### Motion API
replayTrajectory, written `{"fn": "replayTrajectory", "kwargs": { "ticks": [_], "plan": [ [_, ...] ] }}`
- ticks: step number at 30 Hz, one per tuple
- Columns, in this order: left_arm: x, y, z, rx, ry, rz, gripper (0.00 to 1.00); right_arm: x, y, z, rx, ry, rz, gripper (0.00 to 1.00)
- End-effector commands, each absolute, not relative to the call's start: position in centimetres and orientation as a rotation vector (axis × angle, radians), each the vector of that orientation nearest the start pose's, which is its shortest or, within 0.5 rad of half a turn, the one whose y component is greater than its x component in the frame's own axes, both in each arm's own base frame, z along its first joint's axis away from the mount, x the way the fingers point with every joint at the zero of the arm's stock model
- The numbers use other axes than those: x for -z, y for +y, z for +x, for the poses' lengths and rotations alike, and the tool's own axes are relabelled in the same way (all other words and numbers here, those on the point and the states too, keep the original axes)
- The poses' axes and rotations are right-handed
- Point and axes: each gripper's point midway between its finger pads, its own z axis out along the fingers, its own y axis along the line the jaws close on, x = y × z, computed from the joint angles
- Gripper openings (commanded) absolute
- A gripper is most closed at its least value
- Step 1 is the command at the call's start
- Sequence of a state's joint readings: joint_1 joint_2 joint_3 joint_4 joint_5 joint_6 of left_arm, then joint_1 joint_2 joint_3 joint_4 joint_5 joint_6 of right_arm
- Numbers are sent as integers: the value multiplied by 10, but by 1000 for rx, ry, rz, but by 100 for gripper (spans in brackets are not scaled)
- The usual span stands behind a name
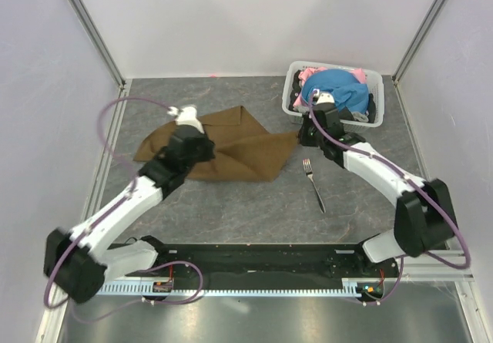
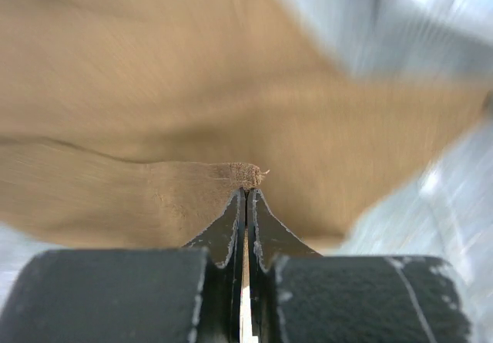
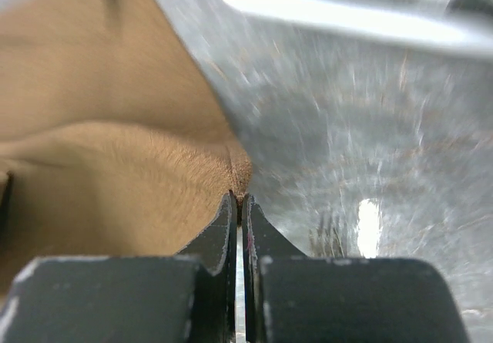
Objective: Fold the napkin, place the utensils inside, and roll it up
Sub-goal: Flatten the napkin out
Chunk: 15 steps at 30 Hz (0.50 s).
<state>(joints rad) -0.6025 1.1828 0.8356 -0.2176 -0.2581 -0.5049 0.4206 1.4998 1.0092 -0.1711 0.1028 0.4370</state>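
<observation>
Grey mottled table (image 1: 231,208) with brown napkin (image 1: 239,154), silver fork (image 1: 314,185), white basket (image 1: 288,100) of clothes (image 1: 343,89)

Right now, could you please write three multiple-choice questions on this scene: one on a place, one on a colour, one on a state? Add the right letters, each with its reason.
1. Where does the fork lie?
A) on the bare table, beside the napkin and apart from it
B) on top of the napkin
C) held in a pincer

2. What colour is the napkin?
A) blue
B) brown
C) white

3. How do the left pincer and the right pincer stand?
A) both wide open
B) one open, one shut on the fork
C) both shut on the napkin

Answers:
1 A: the top view shows grey table all around the fork.
2 B: the cloth is plain brown in all three views.
3 C: each wrist view shows closed fingers pinching a brown cloth edge.
</observation>
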Motion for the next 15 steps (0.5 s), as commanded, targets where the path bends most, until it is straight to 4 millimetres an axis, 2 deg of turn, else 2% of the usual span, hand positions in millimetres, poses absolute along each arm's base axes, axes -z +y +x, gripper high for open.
{"fn": "replayTrajectory", "kwargs": {
  "ticks": [1,2,3,4,5,6,7,8,9,10,11,12,13,15],
  "plan": [
    [-290,-125,308,368,1801,-226,2,-247,171,386,-439,1980,40,0],
    [-316,-115,304,355,1736,-233,2,-263,170,382,-453,1943,28,0],
    [-333,-101,298,321,1686,-264,2,-280,168,378,-458,1901,14,0],
    [-358,-87,284,324,1616,-286,2,-309,164,367,-480,1832,7,0],
    [-383,-76,274,316,1556,-295,2,-325,161,361,-485,1792,0,0],
    [-399,-64,264,303,1510,-321,2,-358,156,348,-503,1716,-3,0],
    [-414,-56,255,306,1470,-330,2,-375,153,340,-504,1675,-14,0],
    [-439,-44,237,319,1406,-337,2,-391,148,333,-506,1639,-14,0],
    [-451,-37,229,322,1372,-347,2,-423,141,318,-512,1570,-16,0],
    [-473,-26,213,334,1315,-352,2,-439,137,312,-515,1533,-14,0],
    [-480,-21,206,331,1299,-352,2,-454,133,305,-517,1501,-14,0],
    [-488,-17,200,331,1281,-354,2,-483,127,290,-533,1437,-14,0],
    [-503,-9,189,334,1244,-357,2,-496,124,283,-540,1406,-14,0],
    [-516,-2,179,336,1211,-360,2,-528,119,267,-565,1329,-16,0]
  ]
}}
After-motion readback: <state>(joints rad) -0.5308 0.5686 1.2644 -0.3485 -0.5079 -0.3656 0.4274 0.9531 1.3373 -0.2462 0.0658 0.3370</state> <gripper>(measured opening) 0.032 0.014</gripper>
